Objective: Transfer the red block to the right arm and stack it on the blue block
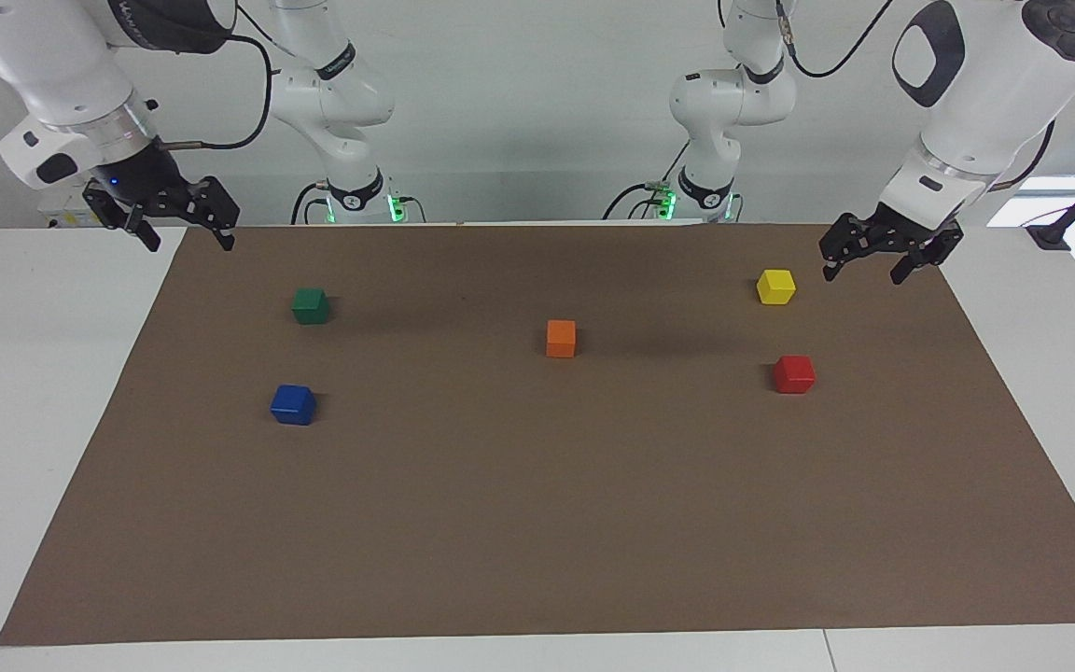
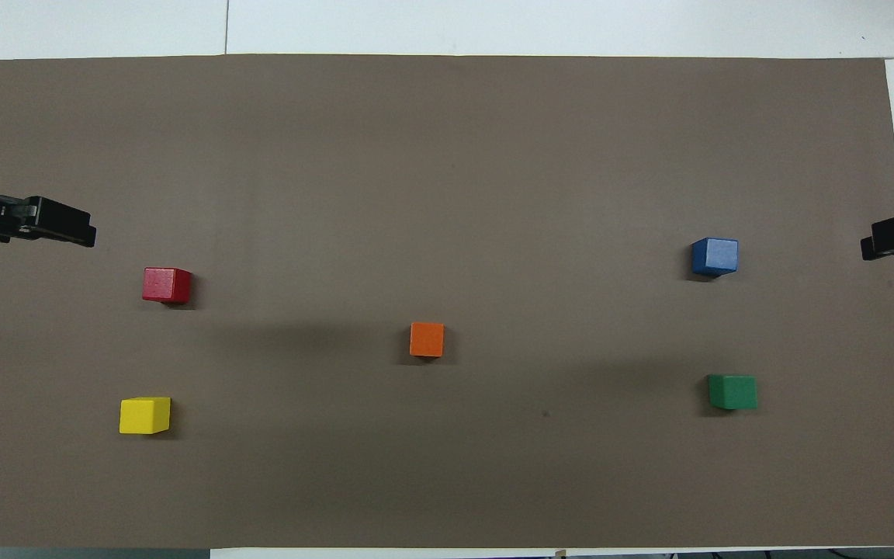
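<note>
- A brown mat (image 1: 537,523) covers most of the white table (image 1: 24,420), and five small cubes sit on it, all well apart from one another.
- The orange block (image 1: 561,338) sits near the middle of the mat, between the two ends.
- The yellow block (image 1: 776,287) lies toward the left arm's end, nearer to the robots than the red block (image 1: 794,374).
- The green block (image 1: 311,305) lies toward the right arm's end, nearer to the robots than the blue block (image 1: 293,404).
- Nothing rests on top of the red block or the blue block; bare mat lies around each of them.
- The left gripper (image 1: 864,266) hangs in the air over the mat's edge at its own end, just beside the yellow block in the facing view, with its fingers apart and nothing between them.
- The red block sits on the mat apart from that gripper, untouched.
- The right gripper (image 1: 188,238) hangs over the mat's edge at its end, fingers spread and empty, on the right arm (image 1: 62,84) with the blue wrist light.
- The blue block and green block both lie well apart from the right gripper.
</note>
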